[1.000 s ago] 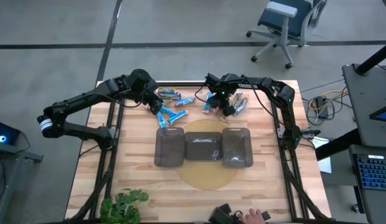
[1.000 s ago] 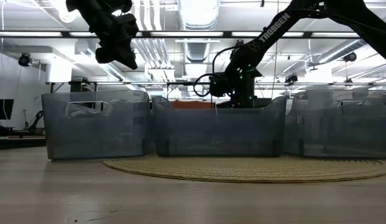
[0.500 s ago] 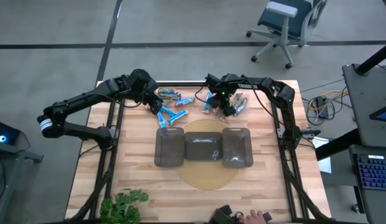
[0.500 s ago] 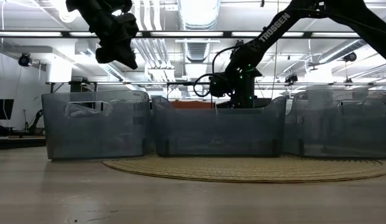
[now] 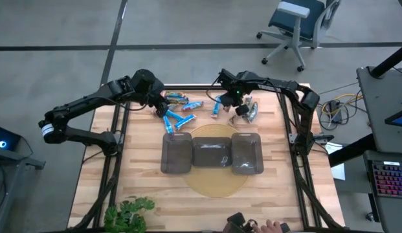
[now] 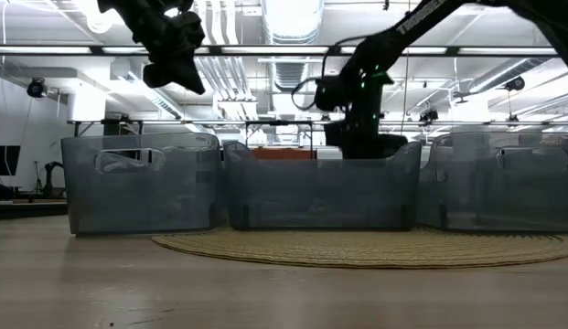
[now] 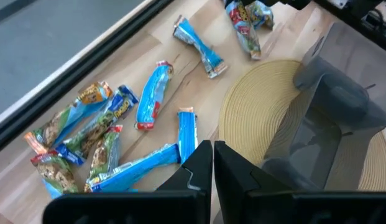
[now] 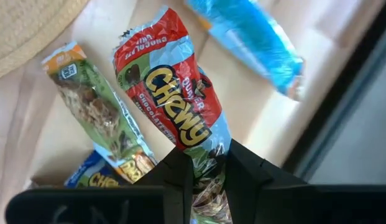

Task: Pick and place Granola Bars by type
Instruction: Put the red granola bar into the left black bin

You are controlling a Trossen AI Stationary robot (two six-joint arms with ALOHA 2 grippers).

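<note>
Several granola bars lie on the far half of the wooden table. A blue and mixed heap (image 5: 178, 110) is below my left gripper (image 5: 156, 98), which hovers shut and touches nothing. The heap also fills much of the left half of the left wrist view (image 7: 118, 130). My right gripper (image 5: 238, 107) is raised over a smaller group (image 5: 250, 111) and is shut on a red-wrapped bar (image 8: 174, 93). Under it a green bar (image 8: 93, 118) and a blue bar (image 8: 252, 40) rest flat on the wood. My right gripper pinches the red bar by one end (image 8: 206, 144) between its two fingers. The fingers point steeply down from above. The bar hangs below them, its free end (image 8: 149, 31) clear of the table and of the bars lying there.
Three dark translucent trays (image 5: 177, 153) (image 5: 212, 153) (image 5: 247, 153) stand side by side on a round woven mat (image 5: 213, 184) at the table's middle. In the low view they form a wall (image 6: 320, 187) in front of both arms. A plant (image 5: 126, 213) is at the near left corner.
My right gripper has risen from the small group of bars, staying shut, and has taken the red bar up with it, clear of the table. The other bars have stayed put.
</note>
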